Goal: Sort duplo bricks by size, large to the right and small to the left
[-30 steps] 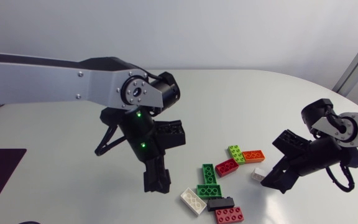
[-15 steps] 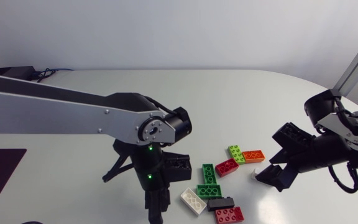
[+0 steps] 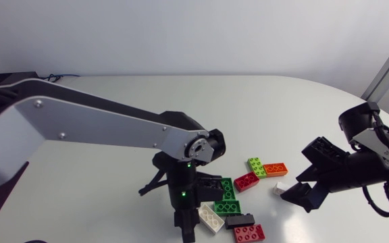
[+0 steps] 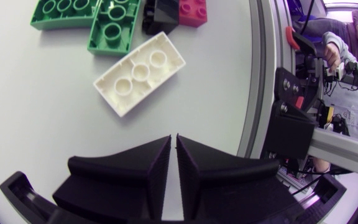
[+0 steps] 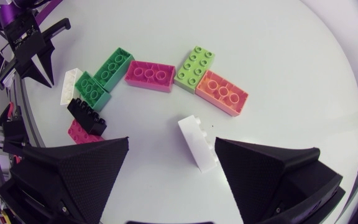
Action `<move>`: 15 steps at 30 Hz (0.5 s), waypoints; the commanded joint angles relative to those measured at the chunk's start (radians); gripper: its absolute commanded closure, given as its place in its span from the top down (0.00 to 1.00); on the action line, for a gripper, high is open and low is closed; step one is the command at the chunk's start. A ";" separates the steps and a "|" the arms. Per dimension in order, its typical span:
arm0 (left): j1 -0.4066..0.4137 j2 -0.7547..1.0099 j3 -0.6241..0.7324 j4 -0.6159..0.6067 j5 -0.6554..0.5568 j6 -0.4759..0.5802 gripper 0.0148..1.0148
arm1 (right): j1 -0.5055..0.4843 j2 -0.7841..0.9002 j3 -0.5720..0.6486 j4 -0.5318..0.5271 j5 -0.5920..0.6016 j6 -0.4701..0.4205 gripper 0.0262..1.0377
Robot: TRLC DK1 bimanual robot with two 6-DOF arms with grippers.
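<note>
Several duplo bricks lie in a cluster at the table's front middle. In the head view my left gripper (image 3: 186, 231) points down beside a large white brick (image 3: 210, 217). The left wrist view shows this gripper (image 4: 173, 147) shut on nothing, with the white brick (image 4: 140, 73) just ahead of it. My right gripper (image 3: 301, 197) is low at the cluster's right side. In its wrist view it (image 5: 173, 149) stands open, with another white brick (image 5: 197, 143) lying between its fingers, close to one of them and untouched.
Two green bricks (image 3: 227, 196), a black one (image 3: 239, 220) and a red one (image 3: 248, 233) lie by the large white brick. A red (image 3: 246, 181), a lime (image 3: 256, 167) and an orange brick (image 3: 275, 169) lie farther back. The table edge (image 4: 253, 93) runs close to the left gripper.
My left arm has swung right and toward the table's front edge, and its gripper has shut on nothing. The right gripper has shifted slightly right and stays open.
</note>
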 commanded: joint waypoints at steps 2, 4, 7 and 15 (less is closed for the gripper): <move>-0.018 0.064 0.095 -0.033 0.020 0.011 0.09 | -0.034 -0.005 -0.040 -0.017 -0.017 -0.030 0.96; -0.032 0.098 0.125 -0.042 0.020 0.012 0.09 | -0.049 -0.005 -0.046 -0.017 -0.026 -0.043 0.96; -0.042 0.141 0.163 -0.045 0.022 0.012 0.09 | -0.069 -0.001 -0.052 -0.015 -0.032 -0.057 0.96; -0.044 0.205 0.226 -0.065 0.043 0.023 0.09 | -0.103 0.004 -0.060 -0.015 -0.040 -0.085 0.96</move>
